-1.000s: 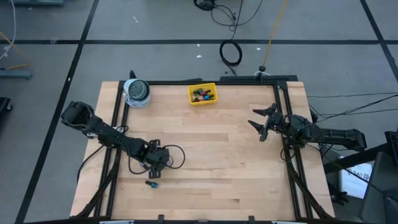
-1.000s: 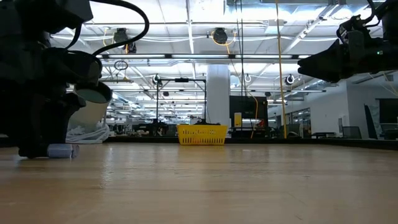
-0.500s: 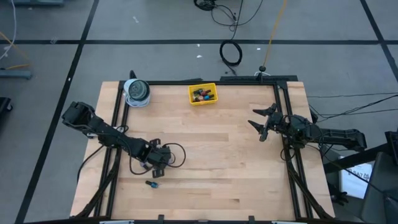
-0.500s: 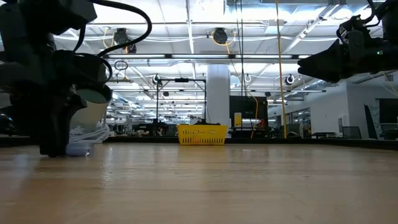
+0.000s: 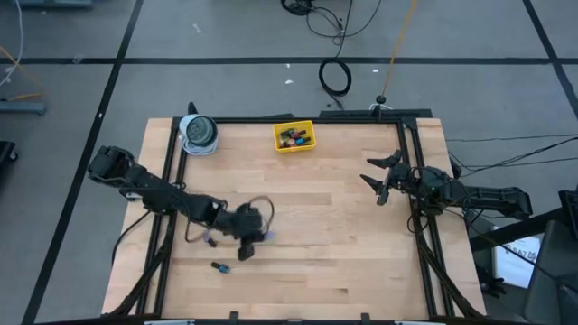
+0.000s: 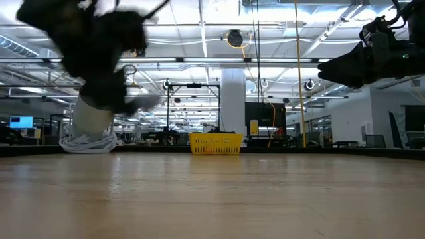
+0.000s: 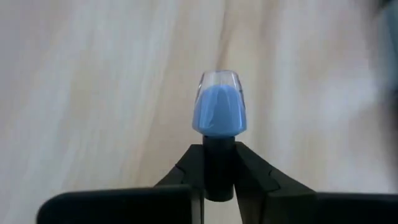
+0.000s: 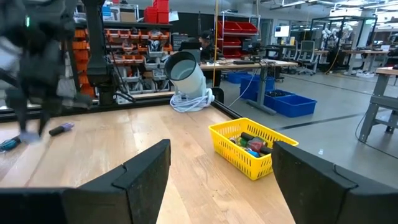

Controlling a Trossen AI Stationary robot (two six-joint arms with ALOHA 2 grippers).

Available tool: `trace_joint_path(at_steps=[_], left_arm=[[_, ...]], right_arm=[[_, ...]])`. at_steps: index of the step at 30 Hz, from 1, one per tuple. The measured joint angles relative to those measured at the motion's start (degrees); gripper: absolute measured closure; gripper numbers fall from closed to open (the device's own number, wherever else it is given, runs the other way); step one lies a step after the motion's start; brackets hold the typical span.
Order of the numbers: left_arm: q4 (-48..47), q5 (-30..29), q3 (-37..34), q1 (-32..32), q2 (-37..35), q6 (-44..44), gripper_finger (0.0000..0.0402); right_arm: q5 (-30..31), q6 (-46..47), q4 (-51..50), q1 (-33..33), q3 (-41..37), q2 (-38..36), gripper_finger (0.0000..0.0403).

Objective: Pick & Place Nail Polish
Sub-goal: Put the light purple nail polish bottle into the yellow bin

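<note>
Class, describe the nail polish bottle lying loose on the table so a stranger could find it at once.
Start at the wooden table, near edge on the left arm's side. Just nearside of the left claw lies a tiny dark-capped bottle, alone on bare wood; most of the others sit in the yellow tray.

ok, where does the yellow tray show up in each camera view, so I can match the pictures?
High view: yellow tray at the table's far edge, middle.
Low view: tray at centre, far across the table.
Left wrist view: not in it; only a blue bottle between the fingers.
Right wrist view: tray right of centre, bottles inside.
Shared landmark: the white container, left of the tray.
</note>
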Motion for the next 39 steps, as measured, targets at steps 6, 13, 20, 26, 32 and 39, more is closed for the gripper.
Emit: trace_joint_path(at_steps=[6,13,20,26,32,39], left_arm=[[16.23,2.38,3.08,3.08,-3.16,3.39,0.036],[45.53,19.54,3.65,3.0,-3.1,12.48,0.0363],[63.8,31.27,3.65,-0.05,-3.13,14.17,0.0363],[64.6,29.29,3.65,-3.35,-3.13,18.36,0.0364],[64.27,29.29,3.65,-4.9,-3.13,22.73,0.0364],[62.95,27.34,3.65,-5.02,-3.13,24.44,0.0364]], right_arm=[[0.03,-0.01,0.3,0.0,-0.01,-0.02,0.0135],[0.02,0.0,0.32,0.0,-0.02,0.0,0.0135],[0.02,0.0,0.05,0.0,0.0,0.03,0.0135],[0.02,-0.01,0.03,-0.01,0.0,0.02,0.0135],[0.02,0.0,0.02,0.0,-0.02,0.02,0.0135],[0.02,-0.01,0.02,-0.01,-0.01,0.04,0.0135]])
